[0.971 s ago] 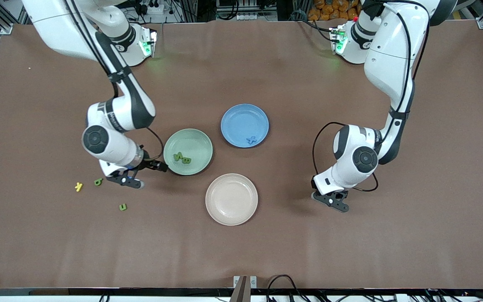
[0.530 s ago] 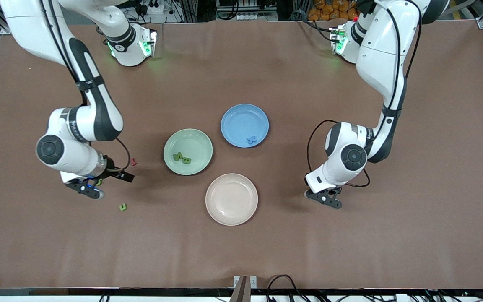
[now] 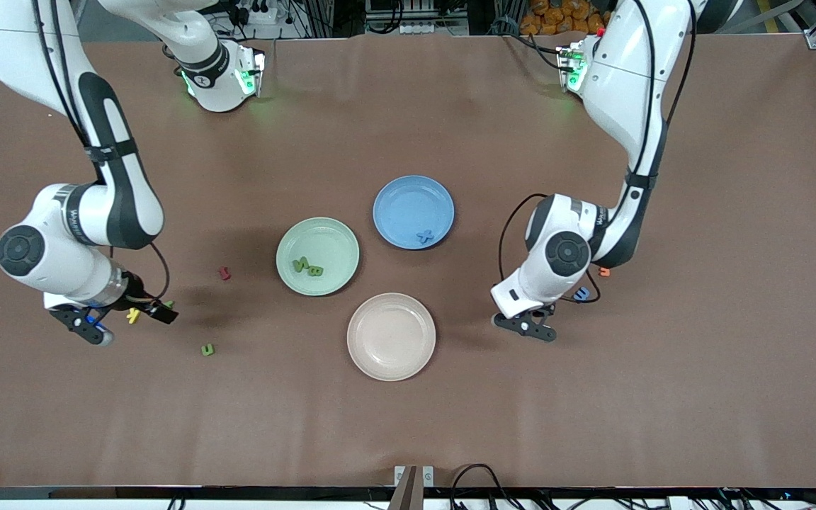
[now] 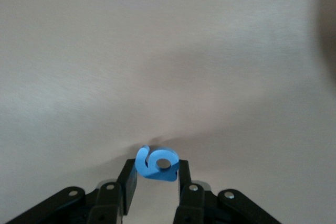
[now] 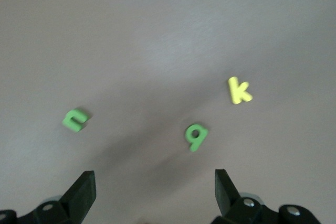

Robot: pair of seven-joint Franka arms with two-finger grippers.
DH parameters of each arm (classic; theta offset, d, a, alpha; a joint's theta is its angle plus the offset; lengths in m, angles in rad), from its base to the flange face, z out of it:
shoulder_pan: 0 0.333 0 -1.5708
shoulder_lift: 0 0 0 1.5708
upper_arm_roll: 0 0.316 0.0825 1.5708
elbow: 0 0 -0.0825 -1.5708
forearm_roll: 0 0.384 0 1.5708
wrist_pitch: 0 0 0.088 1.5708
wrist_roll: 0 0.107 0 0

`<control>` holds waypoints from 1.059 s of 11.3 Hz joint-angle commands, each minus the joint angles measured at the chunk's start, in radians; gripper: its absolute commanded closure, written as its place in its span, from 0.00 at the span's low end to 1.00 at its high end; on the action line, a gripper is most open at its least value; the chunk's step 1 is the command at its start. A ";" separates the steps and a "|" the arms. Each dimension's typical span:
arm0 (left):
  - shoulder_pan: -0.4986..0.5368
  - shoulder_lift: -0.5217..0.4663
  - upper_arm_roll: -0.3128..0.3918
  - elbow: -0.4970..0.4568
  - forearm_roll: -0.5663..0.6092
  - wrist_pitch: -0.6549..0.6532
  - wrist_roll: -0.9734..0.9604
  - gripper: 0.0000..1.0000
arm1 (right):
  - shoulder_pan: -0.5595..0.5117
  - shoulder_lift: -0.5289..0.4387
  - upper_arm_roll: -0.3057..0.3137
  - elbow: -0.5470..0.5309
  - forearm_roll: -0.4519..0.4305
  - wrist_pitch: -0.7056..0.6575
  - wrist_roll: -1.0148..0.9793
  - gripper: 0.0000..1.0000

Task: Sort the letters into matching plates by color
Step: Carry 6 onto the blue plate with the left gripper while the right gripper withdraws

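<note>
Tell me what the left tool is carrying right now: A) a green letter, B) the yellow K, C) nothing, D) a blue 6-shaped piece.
D: the left wrist view shows the left tool shut on a blue 6-shaped piece, pinched between its fingers above bare table.
</note>
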 commanded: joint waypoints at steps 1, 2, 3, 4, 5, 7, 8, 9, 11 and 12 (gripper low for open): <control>-0.068 -0.046 0.008 -0.005 0.008 -0.048 -0.165 1.00 | -0.032 0.021 -0.020 0.008 0.007 0.011 0.020 0.00; -0.080 -0.057 0.001 -0.003 0.001 -0.060 -0.197 1.00 | -0.035 0.028 -0.024 0.008 0.007 0.010 0.020 0.00; -0.082 -0.065 -0.037 -0.003 0.001 -0.064 -0.248 1.00 | -0.041 0.033 -0.025 0.008 0.006 0.011 0.020 0.00; -0.082 -0.082 -0.068 -0.008 0.001 -0.070 -0.307 1.00 | -0.043 0.035 -0.025 0.006 0.007 0.008 0.020 0.00; -0.082 -0.089 -0.091 -0.008 0.001 -0.096 -0.352 1.00 | -0.043 0.035 -0.025 0.006 0.007 0.010 0.019 0.00; -0.082 -0.096 -0.140 -0.009 0.002 -0.110 -0.473 1.00 | -0.041 0.038 -0.025 0.006 -0.005 0.028 0.003 0.00; -0.085 -0.097 -0.163 -0.014 0.002 -0.113 -0.547 1.00 | -0.041 0.036 -0.025 0.006 0.001 0.036 0.005 0.00; -0.105 -0.099 -0.183 -0.014 0.004 -0.131 -0.635 1.00 | -0.047 0.038 -0.023 0.005 0.012 0.037 0.008 0.00; -0.129 -0.097 -0.211 -0.012 0.015 -0.131 -0.809 1.00 | -0.053 0.036 -0.025 0.006 0.004 0.038 0.005 0.00; -0.134 -0.097 -0.226 -0.016 0.016 -0.131 -0.869 1.00 | -0.061 0.038 -0.025 0.005 -0.005 0.039 0.000 0.00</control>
